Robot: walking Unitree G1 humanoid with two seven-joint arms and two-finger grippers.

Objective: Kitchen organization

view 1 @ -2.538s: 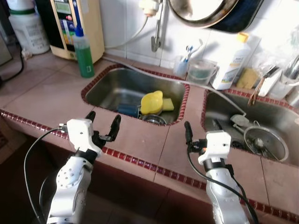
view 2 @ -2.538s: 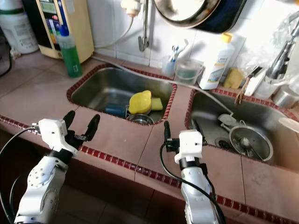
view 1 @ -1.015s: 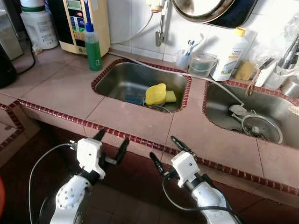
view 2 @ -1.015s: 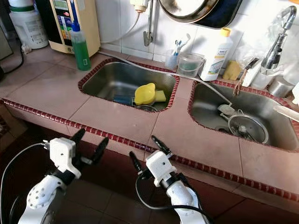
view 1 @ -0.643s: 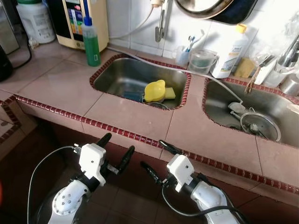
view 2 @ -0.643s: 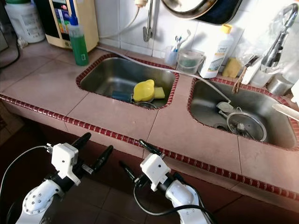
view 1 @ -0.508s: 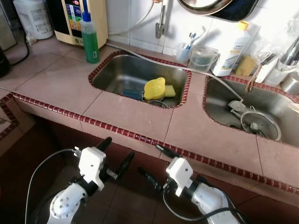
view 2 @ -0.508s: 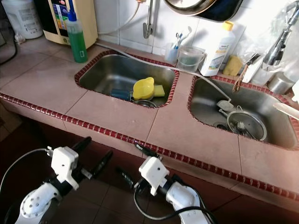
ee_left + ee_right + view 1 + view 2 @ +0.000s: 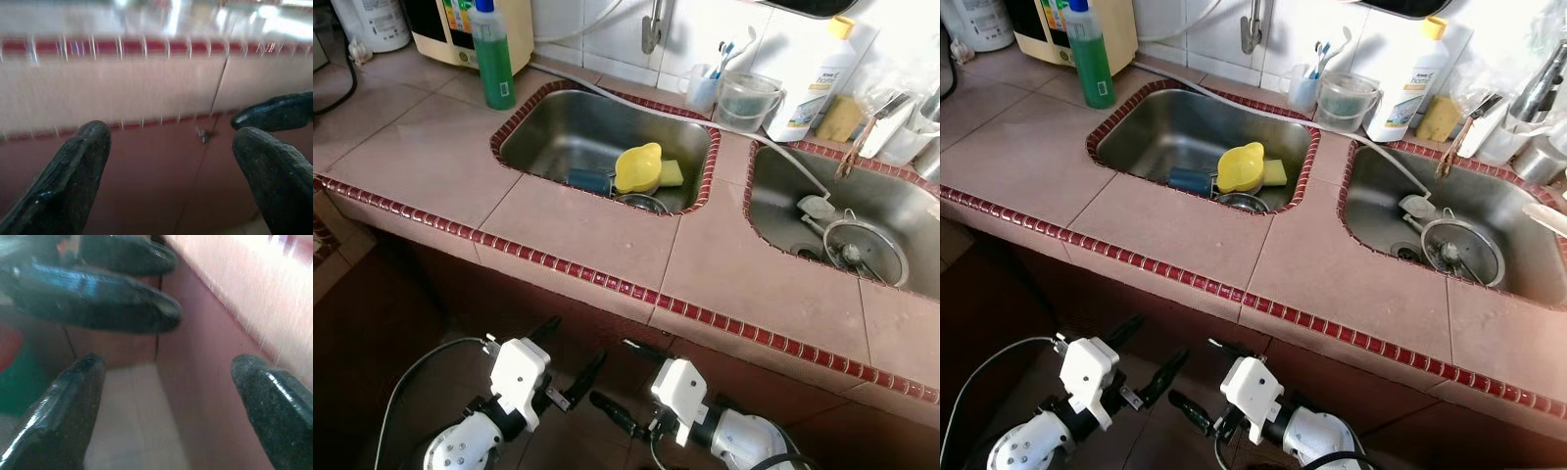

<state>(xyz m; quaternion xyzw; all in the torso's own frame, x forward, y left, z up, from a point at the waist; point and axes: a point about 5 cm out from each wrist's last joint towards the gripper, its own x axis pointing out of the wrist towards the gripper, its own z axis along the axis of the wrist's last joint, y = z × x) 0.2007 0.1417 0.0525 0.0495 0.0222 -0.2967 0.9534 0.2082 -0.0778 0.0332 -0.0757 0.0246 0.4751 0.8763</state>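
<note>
A yellow plastic cup (image 9: 637,166) lies in the left sink (image 9: 538,147) beside a yellow sponge (image 9: 672,172) and a blue item (image 9: 587,180). A metal strainer (image 9: 867,252) lies in the right sink (image 9: 783,201). Both grippers hang below the pink tiled counter (image 9: 578,230), in front of its dark front face. My left gripper (image 9: 570,354) is open and holds nothing. My right gripper (image 9: 622,377) is also open and holds nothing, close beside the left. In the left wrist view, the fingers (image 9: 73,171) frame the counter's red trim.
A green soap bottle (image 9: 493,59) stands at the back left by a cream appliance (image 9: 440,24). A clear cup (image 9: 747,98), a toothbrush holder (image 9: 705,90) and a white bottle (image 9: 822,69) line the back wall. A thin hose (image 9: 636,106) runs behind the left sink into the right one.
Both arms have dropped from above the counter top to below its front edge, and the grippers have come closer together. Both stay open. The camera has shifted too.
</note>
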